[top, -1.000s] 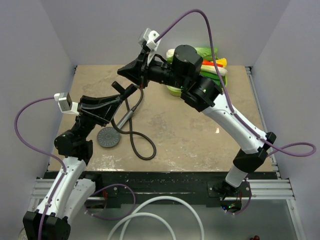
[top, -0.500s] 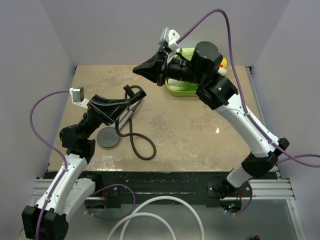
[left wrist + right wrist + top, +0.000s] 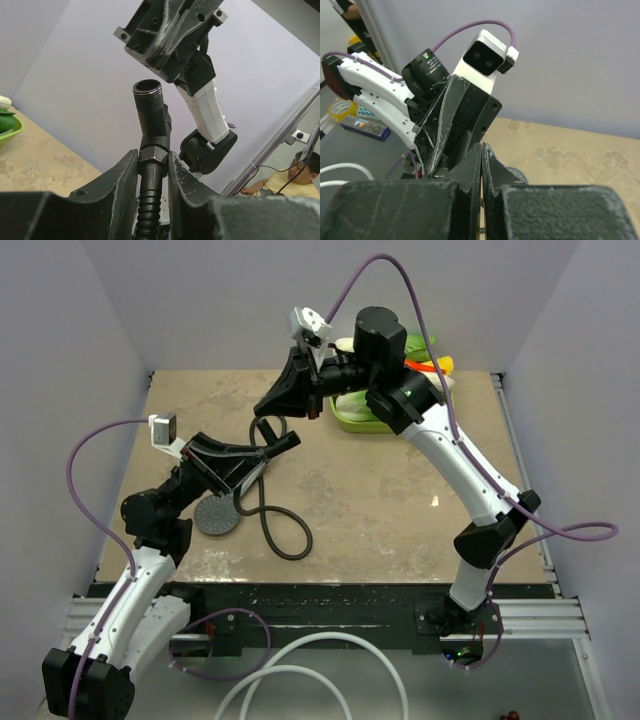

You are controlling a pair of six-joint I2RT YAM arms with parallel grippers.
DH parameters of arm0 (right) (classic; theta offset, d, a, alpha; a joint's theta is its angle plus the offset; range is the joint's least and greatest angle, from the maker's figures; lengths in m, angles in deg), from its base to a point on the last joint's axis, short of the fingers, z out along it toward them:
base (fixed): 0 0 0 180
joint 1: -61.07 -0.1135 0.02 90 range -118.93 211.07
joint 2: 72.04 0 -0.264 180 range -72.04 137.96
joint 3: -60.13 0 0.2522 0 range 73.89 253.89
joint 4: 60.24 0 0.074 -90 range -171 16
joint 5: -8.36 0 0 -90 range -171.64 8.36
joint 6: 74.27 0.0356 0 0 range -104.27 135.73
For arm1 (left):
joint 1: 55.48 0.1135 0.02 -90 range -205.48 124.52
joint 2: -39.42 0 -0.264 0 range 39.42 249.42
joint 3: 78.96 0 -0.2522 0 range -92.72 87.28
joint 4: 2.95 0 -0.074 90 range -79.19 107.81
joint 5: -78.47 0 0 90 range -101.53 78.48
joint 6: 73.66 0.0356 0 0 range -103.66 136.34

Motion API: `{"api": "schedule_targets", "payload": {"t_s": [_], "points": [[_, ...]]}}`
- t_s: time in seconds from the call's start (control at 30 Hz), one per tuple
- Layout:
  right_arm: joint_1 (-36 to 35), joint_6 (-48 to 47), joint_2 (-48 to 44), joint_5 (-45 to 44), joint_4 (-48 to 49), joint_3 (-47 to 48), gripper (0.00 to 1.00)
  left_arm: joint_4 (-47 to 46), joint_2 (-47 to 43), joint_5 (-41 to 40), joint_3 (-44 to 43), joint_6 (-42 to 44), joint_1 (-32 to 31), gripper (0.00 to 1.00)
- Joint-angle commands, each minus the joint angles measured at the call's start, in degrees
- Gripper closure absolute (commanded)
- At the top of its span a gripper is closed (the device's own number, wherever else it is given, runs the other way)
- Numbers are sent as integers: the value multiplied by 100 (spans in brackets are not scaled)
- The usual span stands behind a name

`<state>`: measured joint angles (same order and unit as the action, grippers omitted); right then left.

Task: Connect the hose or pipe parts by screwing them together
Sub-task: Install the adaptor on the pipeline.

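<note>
The small black T-shaped fitting (image 3: 151, 117) sits on the end of the black hose (image 3: 285, 532), lifted off the table (image 3: 400, 490). Your left gripper (image 3: 152, 172) is clamped on the nut just below it. Its long axis runs straight out of those jaws, threaded mouth aimed at your right gripper (image 3: 264, 410), which hangs just beyond it, fingers pressed together and empty. The shower head (image 3: 216, 514) lies face-up under your left arm, so I judge the right must part its fingers before anything mates.

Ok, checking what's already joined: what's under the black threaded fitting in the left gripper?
A black ribbed flexible hose hangs from the fitting's nut, between the left gripper's fingers, which cover the joint's sides.
</note>
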<state>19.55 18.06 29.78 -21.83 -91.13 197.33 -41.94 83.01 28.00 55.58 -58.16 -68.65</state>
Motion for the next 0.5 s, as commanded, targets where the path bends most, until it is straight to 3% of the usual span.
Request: {"api": "schedule_targets", "payload": {"t_s": [0.0, 0.33, 0.47], "points": [[74, 251, -13, 768, 43, 189, 100, -438, -18, 29, -178, -205, -28, 100], [118, 189, -189, 480, 209, -109, 100, -403, 9, 2, -178, -205, -37, 100], [126, 959, -391, 777, 1461, -557, 100, -394, 17, -42, -152, -205, -45, 100]]}}
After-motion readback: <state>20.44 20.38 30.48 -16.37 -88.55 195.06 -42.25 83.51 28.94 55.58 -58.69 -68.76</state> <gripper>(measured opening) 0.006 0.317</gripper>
